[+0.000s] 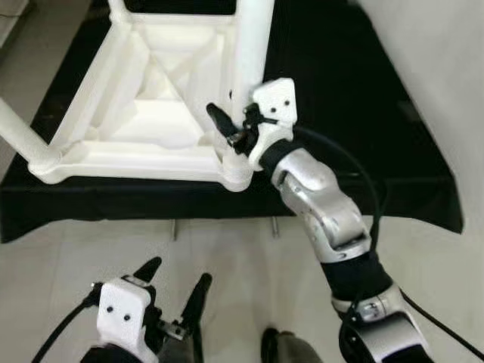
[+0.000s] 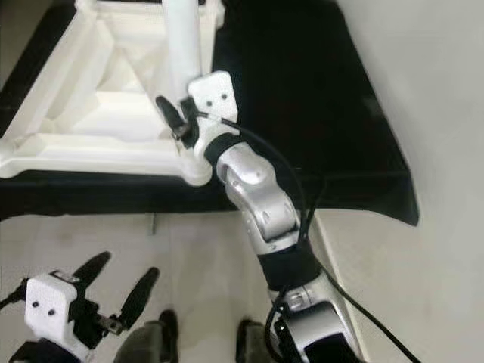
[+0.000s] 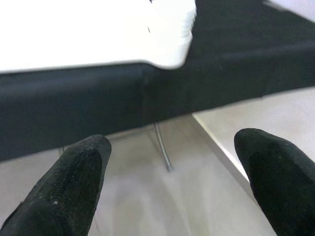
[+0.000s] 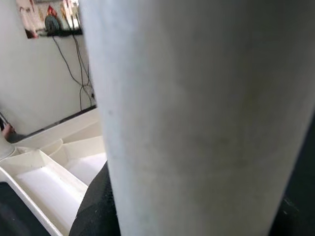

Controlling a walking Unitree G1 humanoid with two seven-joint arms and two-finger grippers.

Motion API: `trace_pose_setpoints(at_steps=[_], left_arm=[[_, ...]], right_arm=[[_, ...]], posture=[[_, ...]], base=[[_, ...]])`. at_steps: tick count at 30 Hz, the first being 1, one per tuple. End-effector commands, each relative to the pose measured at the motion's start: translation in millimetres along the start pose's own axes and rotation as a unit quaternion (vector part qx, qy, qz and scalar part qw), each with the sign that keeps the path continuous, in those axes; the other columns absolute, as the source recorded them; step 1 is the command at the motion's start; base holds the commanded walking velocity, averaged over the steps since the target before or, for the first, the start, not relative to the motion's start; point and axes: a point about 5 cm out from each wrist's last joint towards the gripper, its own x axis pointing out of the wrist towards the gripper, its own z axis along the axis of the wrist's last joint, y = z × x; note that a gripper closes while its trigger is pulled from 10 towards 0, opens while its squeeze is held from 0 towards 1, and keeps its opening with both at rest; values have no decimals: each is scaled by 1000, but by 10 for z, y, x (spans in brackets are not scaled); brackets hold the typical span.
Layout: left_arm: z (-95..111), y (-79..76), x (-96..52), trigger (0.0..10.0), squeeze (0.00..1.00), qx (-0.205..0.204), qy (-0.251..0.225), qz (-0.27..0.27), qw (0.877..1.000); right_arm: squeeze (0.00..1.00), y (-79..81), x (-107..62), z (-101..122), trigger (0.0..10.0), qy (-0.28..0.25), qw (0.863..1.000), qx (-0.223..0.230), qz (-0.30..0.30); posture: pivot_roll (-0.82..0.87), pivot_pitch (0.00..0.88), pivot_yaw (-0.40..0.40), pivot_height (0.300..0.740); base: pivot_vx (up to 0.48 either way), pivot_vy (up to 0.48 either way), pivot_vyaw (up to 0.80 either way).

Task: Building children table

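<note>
A white plastic children's table [image 1: 151, 113] lies upside down on a black-covered bench [image 1: 363, 113]. Its near right leg [image 1: 253, 45] stands upright in the corner socket. My right gripper [image 1: 238, 121] is shut on this leg low down; one black finger [image 1: 219, 117] shows left of it, the other is hidden behind. The right wrist view has the leg [image 4: 197, 113] close up between dark fingers [image 4: 96, 206]. My left gripper [image 1: 175, 283] hangs open over the floor in front of the bench, holding nothing; its fingertips [image 3: 74, 182] are spread wide apart.
Another white leg [image 1: 23, 132] sticks out at the near left corner and one [image 1: 119, 11] rises at the far corner. Thin metal bench legs [image 1: 175, 229] stand under the black cloth. A pale wall [image 1: 439, 60] runs along the right. My feet [image 2: 162, 325] are on the light floor.
</note>
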Motion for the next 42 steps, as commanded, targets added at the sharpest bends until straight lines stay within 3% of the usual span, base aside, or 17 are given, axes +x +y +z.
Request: trace_pose_setpoints(at_steps=[1, 22, 26, 34, 42], left_arm=[[-63, 16, -23, 10000, 0, -1, 16, 9, 1000], [-65, 15, 2, 10000, 0, 0, 7, 10, 1000], [-65, 7, -3, 10000, 0, -2, 8, 8, 1000], [-66, 6, -10, 10000, 0, -3, 9, 8, 1000], [-66, 6, -17, 10000, 0, -2, 9, 9, 1000]], right_arm=[[0, -32, -113, -551, 10000, 140, 990, 23, -18], [0, -75, -50, -494, 10000, 154, 988, 26, -3], [106, -90, -28, -456, 10000, 144, 989, 37, 15], [82, -165, 10, -385, 10000, 131, 990, 30, 33], [82, -131, -62, -461, 10000, 137, 988, 58, 48]], posture=[[-7, 337, -78, 740], [-10, 336, -85, 740], [-10, 338, -83, 740], [-9, 339, -83, 740], [-10, 342, -80, 740]], base=[[0, 0, 0], [0, 0, 0], [0, 0, 0], [0, 0, 0], [0, 0, 0]])
